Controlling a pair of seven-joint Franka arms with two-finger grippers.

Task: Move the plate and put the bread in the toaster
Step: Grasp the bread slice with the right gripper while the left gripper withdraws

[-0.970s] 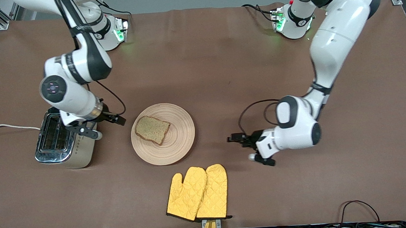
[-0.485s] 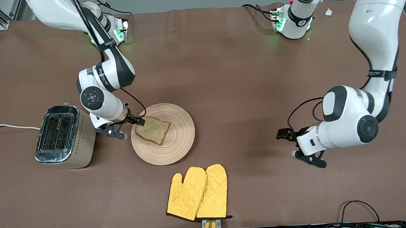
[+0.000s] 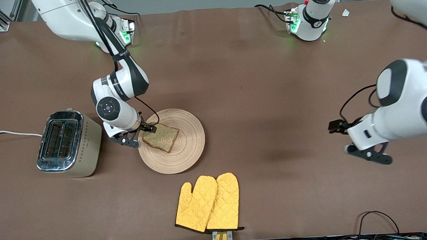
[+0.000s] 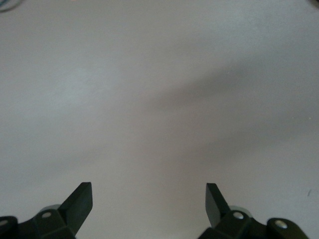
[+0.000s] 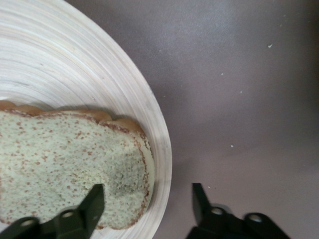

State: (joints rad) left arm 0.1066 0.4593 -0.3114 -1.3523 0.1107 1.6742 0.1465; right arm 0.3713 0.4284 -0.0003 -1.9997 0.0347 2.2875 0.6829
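Observation:
The tan wooden plate point(image 3: 187, 150) lies mid-table with the brown bread slice point(image 3: 160, 136) flat on it. The toaster point(image 3: 68, 144) stands beside the plate toward the right arm's end, both slots empty. My right gripper point(image 3: 140, 136) is open and low at the plate's rim on the toaster side. In the right wrist view the gripper point(image 5: 147, 191) straddles the bread's edge point(image 5: 60, 164) and the plate rim point(image 5: 162, 149), one finger over the bread and one over the table. My left gripper point(image 3: 339, 138) is open and empty over bare table near the left arm's end; its wrist view point(image 4: 148, 191) shows only tabletop.
A pair of yellow oven mitts point(image 3: 208, 202) lies nearer the front camera than the plate. The toaster's white cord point(image 3: 9, 133) runs off the table's edge at the right arm's end.
My right gripper has moved from over the toaster to the plate's rim by the bread. My left arm has drawn away from the plate toward its own end of the table.

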